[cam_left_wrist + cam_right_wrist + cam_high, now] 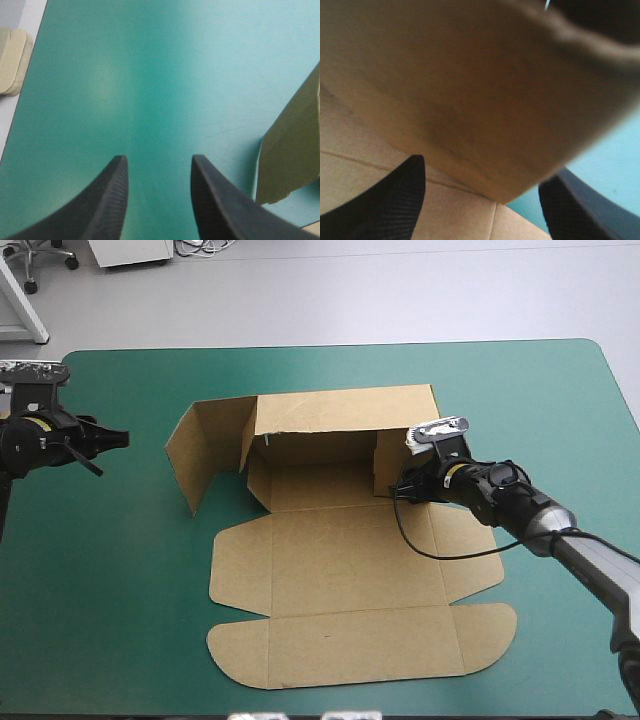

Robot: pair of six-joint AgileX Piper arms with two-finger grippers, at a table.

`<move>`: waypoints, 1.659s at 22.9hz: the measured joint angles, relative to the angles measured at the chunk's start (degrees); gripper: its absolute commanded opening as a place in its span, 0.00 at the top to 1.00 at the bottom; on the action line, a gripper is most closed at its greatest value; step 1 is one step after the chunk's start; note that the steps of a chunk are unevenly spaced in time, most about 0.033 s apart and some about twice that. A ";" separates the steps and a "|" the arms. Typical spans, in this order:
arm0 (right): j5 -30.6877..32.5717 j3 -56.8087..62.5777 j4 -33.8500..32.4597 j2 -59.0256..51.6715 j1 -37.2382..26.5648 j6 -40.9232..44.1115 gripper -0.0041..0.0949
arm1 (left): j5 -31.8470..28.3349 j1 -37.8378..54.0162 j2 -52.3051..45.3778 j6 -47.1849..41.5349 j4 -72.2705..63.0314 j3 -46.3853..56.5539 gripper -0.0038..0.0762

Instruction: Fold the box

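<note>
**A:** Nearest us lies the flat, round-cornered lid panel (360,645) of the brown cut-board box (340,540), reaching toward the near edge.

**B:** Beneath it we have the wide teal-green surface (120,620), with the box at its middle. Its long axis runs far to near: back wall raised at the far end, floor and lid flat toward us.

**A:** Then the sides. The tall brown left side wall (205,455) stands upright but swung outward. The smaller brown right side flap (388,452) stands at the floor's right end.

**B:** Which arm do we count nearer?

**A:** The right one. The right gripper (400,487) is at that flap. From its wrist we see the flap (485,90) rising between its black fingers (395,195), which stand wide apart and clamp nothing, one over the box floor, the other over the cover outside.

**B:** And the left gripper (113,453)?

**A:** Near the surface's left edge, well apart from the box. Its black fingers (110,200) are apart too, over bare cover. The left side wall (290,155) lies ahead of them and off to one side.

**B:** So we judge the coming move turns on the right side: the flap lies within the fingers' gap, and closing or pushing inward should take it. The left would have to travel to its wall first.
</note>
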 measured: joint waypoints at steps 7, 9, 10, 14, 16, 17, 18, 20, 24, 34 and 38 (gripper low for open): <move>-8.93 -0.34 -1.26 5.45 0.00 1.46 0.94 | 0.23 0.00 0.00 0.00 0.00 0.00 0.59; -10.08 -0.34 -1.47 5.84 -0.07 1.46 0.98 | 0.20 0.00 0.00 0.00 0.05 0.00 0.59; -10.69 -0.34 -1.41 5.99 -0.07 1.52 0.98 | 0.20 0.00 0.00 0.00 0.13 0.00 0.59; -9.89 -0.34 -1.06 5.34 -0.07 1.84 0.98 | 0.20 0.00 0.00 0.00 0.28 0.00 0.59; -6.43 -0.34 -0.99 3.50 0.00 1.84 0.98 | 0.02 0.00 0.00 0.00 0.48 0.00 0.59; -4.60 -0.42 -0.95 2.56 0.00 1.84 0.98 | -0.06 0.00 0.00 0.02 0.54 0.00 0.59; -2.95 -0.68 -0.87 1.77 0.00 1.84 0.98 | -0.10 0.00 0.00 0.02 0.62 0.00 0.59; 1.09 -1.63 -0.88 -0.31 0.00 1.84 0.98 | -0.22 0.00 0.00 0.02 0.66 0.00 0.59; 11.24 -6.65 -0.88 -4.03 0.00 1.84 0.98 | -0.33 0.00 0.00 0.08 0.66 0.00 0.59; 42.92 -29.99 -1.43 -4.94 0.00 -0.05 0.98 | -0.42 0.00 0.00 0.12 0.00 0.00 0.59; 52.78 -39.54 -1.62 -2.27 -0.65 0.57 0.98 | 0.35 0.00 0.00 0.12 -1.43 0.00 0.59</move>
